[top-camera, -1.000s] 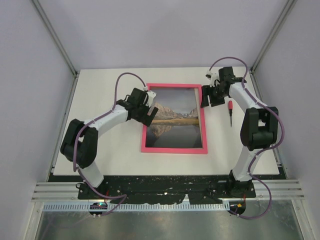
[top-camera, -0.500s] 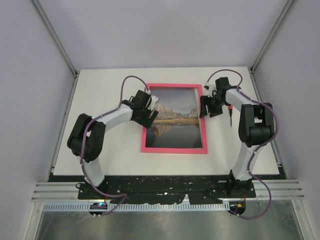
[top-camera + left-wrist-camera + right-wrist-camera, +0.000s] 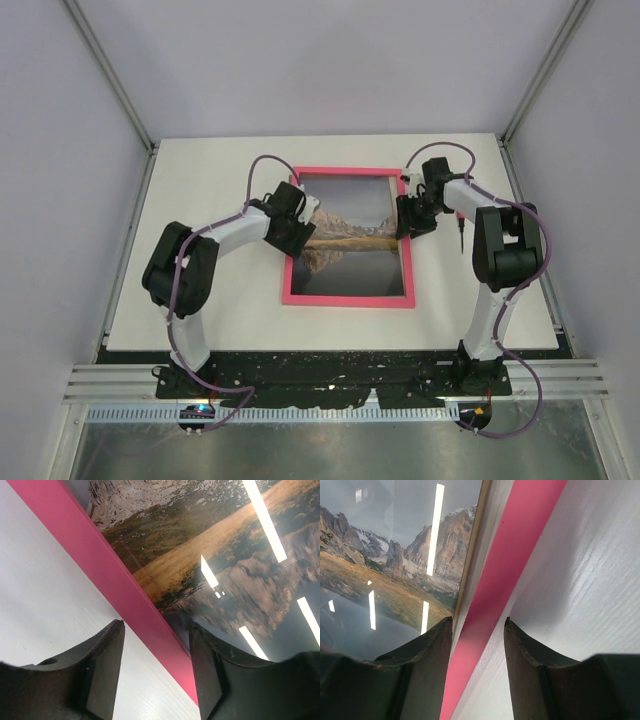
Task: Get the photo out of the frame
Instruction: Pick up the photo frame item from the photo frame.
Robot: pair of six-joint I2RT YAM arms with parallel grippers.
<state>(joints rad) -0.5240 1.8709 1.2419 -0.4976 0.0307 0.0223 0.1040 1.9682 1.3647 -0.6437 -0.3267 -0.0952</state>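
Photo [image 3: 347,235], a mountain mirrored in a dark lake, lies face up inside the frame [image 3: 345,298]. The frame is thin and bright pink and rests flat on the white worktop [image 3: 200,290]. Ceiling lights glare in bright bars across the print.

Left gripper [image 3: 297,228] sits at the frame's left rail, about midway along it. In the left wrist view [image 3: 155,627] its fingers [image 3: 102,670] stand partly apart and straddle the rail. One is over the worktop outside the frame and the other over the photo inside it. A strip of print shows between the inner finger and the rail, so nothing is clamped.

Right gripper [image 3: 408,215] sits at the frame's right rail, also about midway along it. In the right wrist view [image 3: 477,620] its fingers [image 3: 427,665] are narrowly spread and flank the rail closely. They do not pinch the frame yet.

Outside the frame's right rail, beyond the right arm, a small red-handled tool [image 3: 460,230] lies on the worktop.
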